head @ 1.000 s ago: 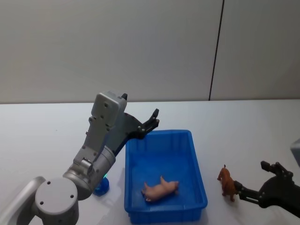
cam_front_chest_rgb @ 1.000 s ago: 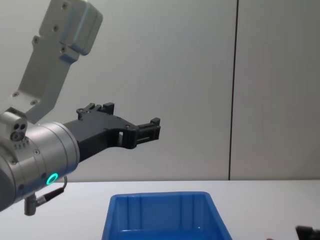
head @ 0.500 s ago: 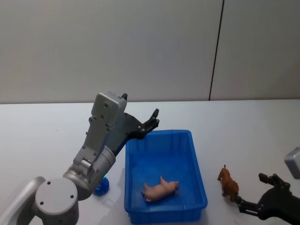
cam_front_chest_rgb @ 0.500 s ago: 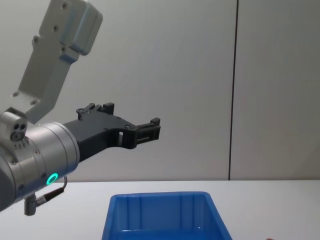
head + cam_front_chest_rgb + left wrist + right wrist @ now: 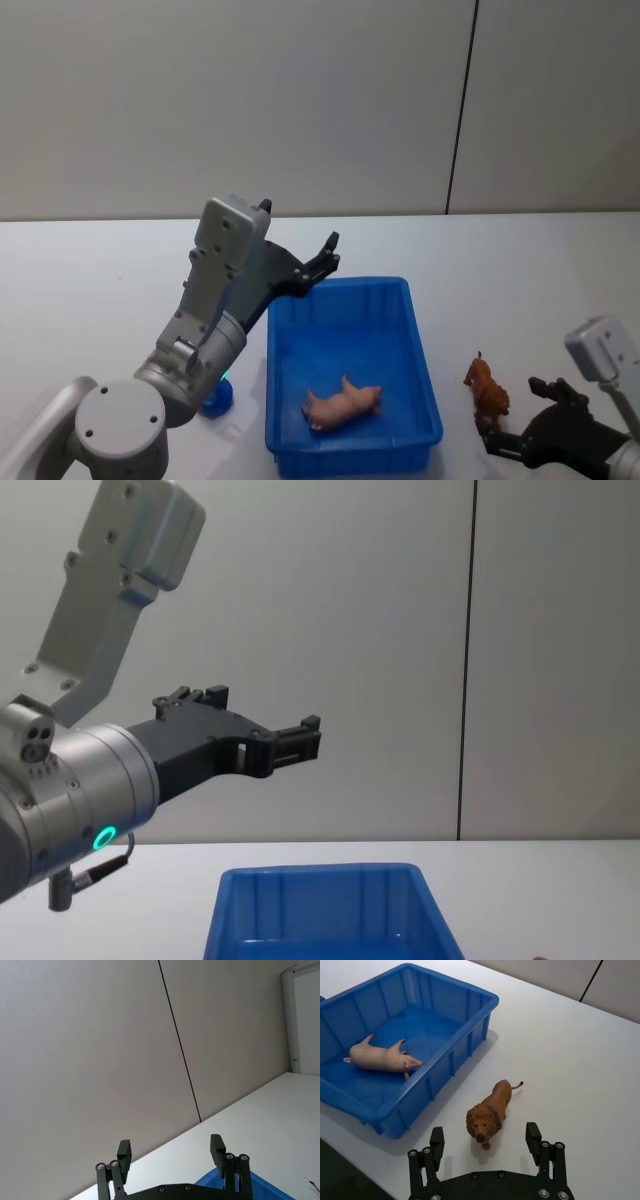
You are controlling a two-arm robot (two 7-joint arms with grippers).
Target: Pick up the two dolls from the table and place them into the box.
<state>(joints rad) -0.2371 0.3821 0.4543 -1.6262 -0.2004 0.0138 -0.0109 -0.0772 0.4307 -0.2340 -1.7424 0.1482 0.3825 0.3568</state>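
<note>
- The lion doll [image 5: 486, 395] [image 5: 489, 1114] stands upright on its legs on the white table [image 5: 100, 280] [image 5: 570, 1060], just beside the right wall of the box [image 5: 430, 390] [image 5: 492, 1000] [image 5: 320, 872] but apart from it.
- Lion long axis: runs from far to near. The maned head points toward the robot; the thin tail points away.
- Lion appearance: brown-orange body, darker mane.
- The pig doll [image 5: 343, 403] [image 5: 382, 1056] lies on its side on the box floor, in the near half.
- Pig long axis: runs across the box width. The snout points toward the right wall, and the legs point toward the far end.
- Pig appearance: pale pinkish-beige, smooth.
- Box: bright blue, rectangular, rimmed; long side runs away from the robot.
- Right gripper [image 5: 512, 415] [image 5: 485, 1135]: low over the table, on the near side of the lion. Fingers are spread wide and hold nothing; the lion's head faces the gap between them.
- Left gripper [image 5: 333, 252] [image 5: 170, 1146] [image 5: 310, 735]: raised above the far left corner of the box, fingers spread, holding nothing.
</note>
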